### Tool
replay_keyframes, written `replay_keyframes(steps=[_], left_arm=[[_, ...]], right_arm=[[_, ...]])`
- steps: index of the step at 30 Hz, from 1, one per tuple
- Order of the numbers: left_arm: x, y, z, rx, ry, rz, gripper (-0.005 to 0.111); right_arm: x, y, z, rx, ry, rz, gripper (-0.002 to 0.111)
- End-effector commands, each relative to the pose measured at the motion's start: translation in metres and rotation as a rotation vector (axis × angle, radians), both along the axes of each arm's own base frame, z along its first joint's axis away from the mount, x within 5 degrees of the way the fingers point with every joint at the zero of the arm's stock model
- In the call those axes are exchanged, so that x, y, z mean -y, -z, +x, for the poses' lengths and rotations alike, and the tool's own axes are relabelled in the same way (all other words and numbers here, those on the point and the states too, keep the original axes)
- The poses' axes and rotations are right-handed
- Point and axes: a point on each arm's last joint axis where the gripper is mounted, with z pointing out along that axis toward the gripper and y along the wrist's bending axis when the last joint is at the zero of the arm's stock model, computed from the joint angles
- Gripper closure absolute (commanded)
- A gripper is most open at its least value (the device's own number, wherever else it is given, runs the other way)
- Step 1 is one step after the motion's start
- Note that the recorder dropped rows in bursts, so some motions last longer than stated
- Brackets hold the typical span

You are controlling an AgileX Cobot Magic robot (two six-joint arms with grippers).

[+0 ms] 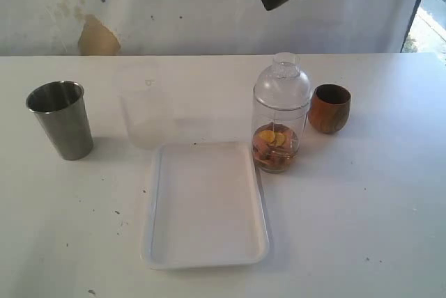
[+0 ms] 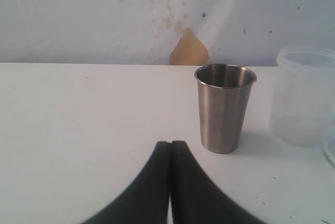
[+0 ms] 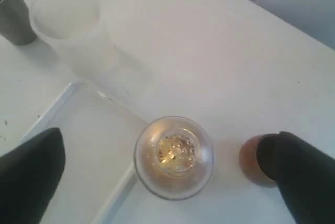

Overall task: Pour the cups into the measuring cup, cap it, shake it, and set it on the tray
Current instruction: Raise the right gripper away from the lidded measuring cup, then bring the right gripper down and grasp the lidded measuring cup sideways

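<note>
right gripper (image 3: 159, 148) gapes above the measuring cup (image 1: 281, 127), centre right; left gripper (image 2: 170, 145) pinched together. gripping its lid (image 1: 282, 82) might pop it.

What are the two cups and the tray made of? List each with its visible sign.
Tumbler: looks like brushed steel, grey sheen with soft reflections. Rounded cup: apparently wood, warm brown with darker streaks. Tray: probably white plastic, smooth, moulded rim; cannot be sure.

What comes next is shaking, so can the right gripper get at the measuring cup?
Likely yes: the right gripper hangs open above the measuring cup, fingers either side, though the wooden cup stands close.
</note>
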Motion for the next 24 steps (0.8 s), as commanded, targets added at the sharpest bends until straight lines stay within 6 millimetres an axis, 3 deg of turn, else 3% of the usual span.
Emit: replay_keyframes(steps=[1, 6, 14, 24], left_arm=[[0.000, 0.002, 0.000, 0.000, 0.002, -0.005, 0.107], [0.000, 0.002, 0.000, 0.000, 0.002, -0.005, 0.107], [0.000, 0.002, 0.000, 0.000, 0.002, -0.005, 0.107], [0.000, 0.002, 0.000, 0.000, 0.002, -0.005, 0.107]], right_arm=[[-0.006, 0.004, -0.009, 0.099, -0.083, 0.066, 0.003], [-0.002, 0.023, -0.028, 0.270, -0.064, 0.121, 0.003], [0.020, 0.082, -0.061, 0.362, 0.113, 0.095, 0.003], [0.008, 0.140, -0.091, 0.409, 0.131, 0.040, 0.003]])
